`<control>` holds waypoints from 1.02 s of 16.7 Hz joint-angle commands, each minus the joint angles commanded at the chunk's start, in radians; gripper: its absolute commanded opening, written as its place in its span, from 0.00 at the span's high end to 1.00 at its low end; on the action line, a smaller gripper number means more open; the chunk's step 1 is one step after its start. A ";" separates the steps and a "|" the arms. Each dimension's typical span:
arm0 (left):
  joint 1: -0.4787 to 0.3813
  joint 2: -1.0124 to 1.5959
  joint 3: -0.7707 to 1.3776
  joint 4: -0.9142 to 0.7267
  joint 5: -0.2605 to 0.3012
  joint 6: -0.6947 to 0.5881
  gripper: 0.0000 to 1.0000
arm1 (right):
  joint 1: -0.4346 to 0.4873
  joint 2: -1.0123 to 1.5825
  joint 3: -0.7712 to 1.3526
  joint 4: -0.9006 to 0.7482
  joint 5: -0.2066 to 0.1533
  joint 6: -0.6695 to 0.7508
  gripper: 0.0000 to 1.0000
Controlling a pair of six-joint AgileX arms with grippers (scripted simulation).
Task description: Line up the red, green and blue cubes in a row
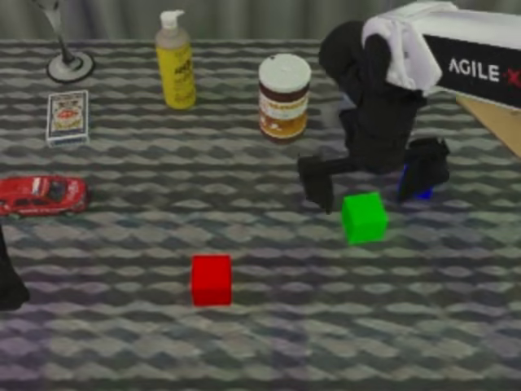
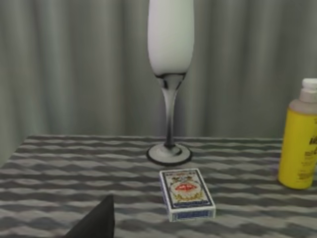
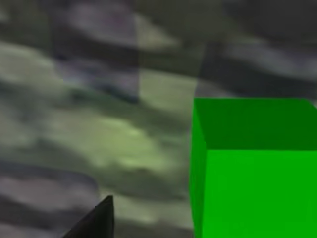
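The red cube lies nearest, the green cube farther right. Beyond it the right gripper stands spread wide, holding nothing — one finger hides most of the blue cube. The left arm idles, cut off at the left edge.

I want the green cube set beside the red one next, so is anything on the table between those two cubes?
Nothing visible lies between the green cube and the red cube; only bare table. The right gripper stands open just behind the green cube, fingers apart. The jar stands farther back.
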 joint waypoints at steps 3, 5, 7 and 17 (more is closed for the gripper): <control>0.000 0.000 0.000 0.000 0.000 0.000 0.00 | 0.002 0.039 -0.070 0.116 0.000 0.002 0.00; 0.000 0.000 0.000 0.000 0.000 0.000 0.00 | 0.003 0.054 -0.091 0.144 0.001 0.003 0.00; 0.000 0.000 0.000 0.000 0.000 0.000 0.00 | 0.003 0.054 -0.092 0.144 0.001 0.003 0.00; 0.000 0.000 0.000 0.000 0.000 0.000 0.00 | 0.003 0.054 -0.092 0.144 0.001 0.003 0.68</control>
